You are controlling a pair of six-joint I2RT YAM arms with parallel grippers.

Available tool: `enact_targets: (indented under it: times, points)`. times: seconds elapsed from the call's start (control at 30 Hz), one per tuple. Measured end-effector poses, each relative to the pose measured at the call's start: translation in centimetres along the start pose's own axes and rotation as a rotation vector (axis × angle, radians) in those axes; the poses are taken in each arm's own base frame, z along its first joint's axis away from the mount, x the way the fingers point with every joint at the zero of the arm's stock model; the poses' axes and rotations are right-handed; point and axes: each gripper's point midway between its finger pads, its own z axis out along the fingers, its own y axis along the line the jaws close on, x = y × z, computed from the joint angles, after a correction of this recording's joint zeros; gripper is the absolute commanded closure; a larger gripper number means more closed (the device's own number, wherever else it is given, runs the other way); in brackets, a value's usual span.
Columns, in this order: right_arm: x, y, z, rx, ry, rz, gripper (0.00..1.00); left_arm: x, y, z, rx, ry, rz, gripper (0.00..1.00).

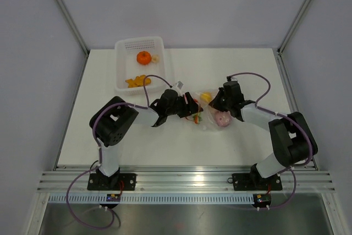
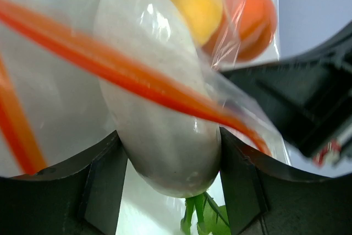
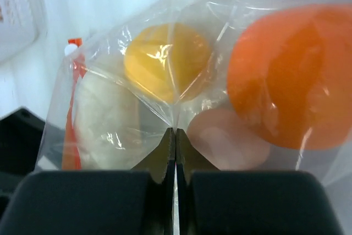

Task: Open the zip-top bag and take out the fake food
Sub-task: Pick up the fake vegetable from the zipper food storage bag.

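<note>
Right jaws at the bag's [image 1: 208, 113] 3 o'clock pinch its film as anchor; left jaws at 9 o'clock clasp the radish [image 2: 165, 147], seemingly for extraction.

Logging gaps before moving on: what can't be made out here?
Left wrist view: whether the left gripper clamps or only flanks the white piece; blurred close-up.
Right wrist view: orange ball, cut by the right edge.
Top view: mouth of the zip-top bag, covered by the left arm.

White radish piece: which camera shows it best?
Left wrist: the white radish piece fills the frame between the fingers of the left gripper, the orange zipper strip across it. Right wrist shows it dimly through the zip-top bag. Top external barely shows it.
</note>
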Motion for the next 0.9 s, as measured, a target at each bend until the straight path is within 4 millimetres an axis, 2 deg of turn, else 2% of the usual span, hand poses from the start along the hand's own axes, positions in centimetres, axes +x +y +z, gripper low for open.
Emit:
enact_targets:
  times: [0.1,0.2,0.5,0.7,0.9]
  points:
    - [-1.7,-2.3,-0.4,0.041,-0.041,0.071,1.0,0.3,-0.5,0.0,0.011,0.031,-0.002,0.68]
    - [-2.4,-3.9,-0.8,0.078,-0.064,0.118,1.0,0.5,-0.9,0.1,0.008,0.068,-0.008,0.69]
    - [-3.5,-5.4,-2.9,0.148,-0.164,0.158,1.0,1.0,-1.1,-1.0,-0.022,0.112,-0.014,0.69]
    - [-4.4,-6.5,-4.7,0.192,-0.243,0.18,1.0,-0.4,-2.0,-2.2,-0.009,0.086,-0.014,0.7]
    - [-4.4,-7.0,-4.8,0.216,-0.25,0.19,1.0,-2.8,-2.8,-4.0,0.004,0.036,-0.005,0.7]
